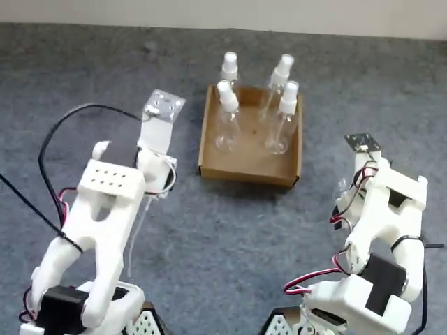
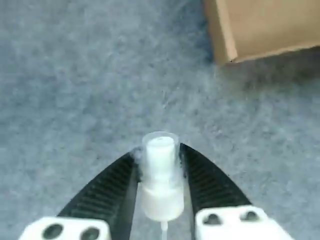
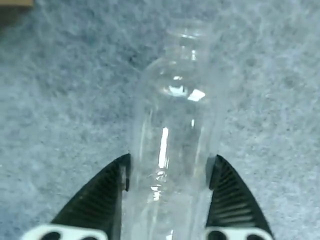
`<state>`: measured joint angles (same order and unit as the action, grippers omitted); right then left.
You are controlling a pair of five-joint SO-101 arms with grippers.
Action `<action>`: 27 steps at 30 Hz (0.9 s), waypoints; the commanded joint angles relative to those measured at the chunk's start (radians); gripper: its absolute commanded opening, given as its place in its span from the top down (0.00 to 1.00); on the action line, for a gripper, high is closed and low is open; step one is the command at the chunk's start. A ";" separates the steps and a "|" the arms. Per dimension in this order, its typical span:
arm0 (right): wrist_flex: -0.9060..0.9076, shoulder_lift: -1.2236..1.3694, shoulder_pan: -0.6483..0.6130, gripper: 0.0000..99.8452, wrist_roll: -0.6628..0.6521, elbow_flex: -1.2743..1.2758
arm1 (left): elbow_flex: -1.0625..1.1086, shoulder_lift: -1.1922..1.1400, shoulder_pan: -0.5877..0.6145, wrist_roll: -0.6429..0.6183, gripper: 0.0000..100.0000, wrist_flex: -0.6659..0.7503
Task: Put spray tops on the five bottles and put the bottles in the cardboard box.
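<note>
The cardboard box [image 1: 250, 169] lies at the table's far middle, and several clear bottles [image 1: 227, 120] with white spray tops stand upright in it. My left gripper [image 2: 159, 152] is shut on a loose white spray top [image 2: 160, 175], whose thin tube points back toward the wrist. In the high view this arm [image 1: 112, 202] sits left of the box, with the tube [image 1: 137, 227] showing under it. My right gripper [image 3: 170, 160] is part open around a clear bottle [image 3: 172, 125] that has no top on its open neck [image 3: 192, 37]. That arm [image 1: 384, 209] is right of the box, with the bottle [image 1: 341, 188] peeking out beside it.
Grey carpet-like cloth [image 1: 230, 237] covers the table. A corner of the box [image 2: 260, 25] lies just ahead of the left gripper. Black and red cables [image 1: 52, 139] loop beside the left arm. Open cloth lies between the two arms.
</note>
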<state>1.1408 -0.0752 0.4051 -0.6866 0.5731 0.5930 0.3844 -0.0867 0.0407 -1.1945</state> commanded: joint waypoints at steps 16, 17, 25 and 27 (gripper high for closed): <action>0.077 0.001 -0.044 0.68 0.109 -0.232 | 0.134 0.041 -0.022 -0.017 1.00 0.160; 0.120 0.010 -0.065 0.68 0.109 -0.266 | 0.134 0.041 -0.022 -0.017 1.00 0.161; 0.245 0.246 -0.064 0.69 0.186 -0.529 | 0.137 0.041 -0.021 -0.017 1.00 0.160; 0.245 0.302 -0.038 0.69 0.201 -0.579 | 0.136 0.041 -0.022 -0.017 1.00 0.161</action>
<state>1.3694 0.1903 0.3284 -0.5178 0.1036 0.7327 0.3905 -0.0928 0.0299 -1.0487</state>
